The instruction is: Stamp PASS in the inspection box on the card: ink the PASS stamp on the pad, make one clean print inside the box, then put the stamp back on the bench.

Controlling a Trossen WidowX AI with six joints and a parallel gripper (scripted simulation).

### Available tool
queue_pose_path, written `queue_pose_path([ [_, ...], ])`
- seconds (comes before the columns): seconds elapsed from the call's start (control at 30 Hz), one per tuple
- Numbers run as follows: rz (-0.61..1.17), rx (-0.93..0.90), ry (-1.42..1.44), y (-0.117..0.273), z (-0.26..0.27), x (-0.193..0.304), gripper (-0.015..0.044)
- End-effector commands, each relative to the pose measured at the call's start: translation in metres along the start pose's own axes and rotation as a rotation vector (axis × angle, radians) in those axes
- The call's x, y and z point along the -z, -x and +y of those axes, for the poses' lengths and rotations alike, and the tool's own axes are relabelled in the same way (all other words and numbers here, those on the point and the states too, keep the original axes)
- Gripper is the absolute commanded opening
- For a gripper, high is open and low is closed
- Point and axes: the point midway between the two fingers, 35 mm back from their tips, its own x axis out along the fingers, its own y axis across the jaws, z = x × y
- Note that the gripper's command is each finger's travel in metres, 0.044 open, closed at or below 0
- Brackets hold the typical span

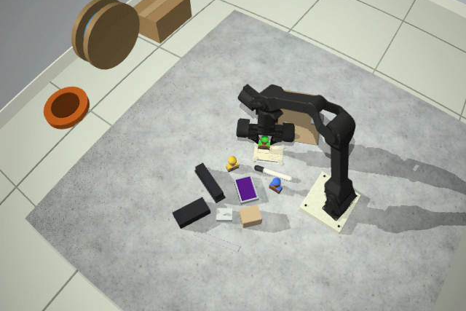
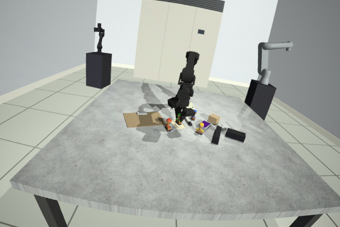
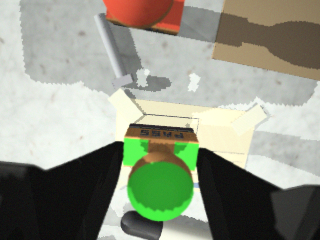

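Fingers partway open, my gripper [image 1: 264, 139] [image 2: 179, 118] [image 3: 160, 152] is gripping the green PASS stamp [image 1: 263, 142] [image 2: 178, 119] [image 3: 160, 187] from both sides. I'm holding it over the card [image 1: 268, 155] [image 2: 179, 126] [image 3: 225, 140], while the purple ink pad [image 1: 246, 189] [image 2: 204, 124] is lying beyond the white marker [image 1: 276, 173] [image 2: 188, 121] [image 3: 185, 231]; contact with the card I cannot tell.

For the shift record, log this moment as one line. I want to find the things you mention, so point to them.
gripper [image 1: 264, 140] [image 2: 179, 120] [image 3: 160, 152]: shut on green PASS stamp [image 1: 263, 142] [image 2: 178, 118] [image 3: 160, 190] | stamp: over card [image 1: 268, 155] [image 2: 180, 126] [image 3: 227, 137] | ink pad [image 1: 246, 189] [image 2: 204, 124]: unattended | print: cannot tell
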Motion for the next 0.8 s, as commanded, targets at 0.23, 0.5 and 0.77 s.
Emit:
queue_pose_path([
  [0.23, 0.003, 0.009, -0.002, -0.0102, -0.002, 0.0011, 0.0],
  [0.5, 0.002, 0.009, -0.002, -0.0144, -0.0025, 0.0015, 0.0],
  [0.77, 0.002, 0.009, -0.002, -0.0143, -0.0025, 0.0014, 0.0],
])
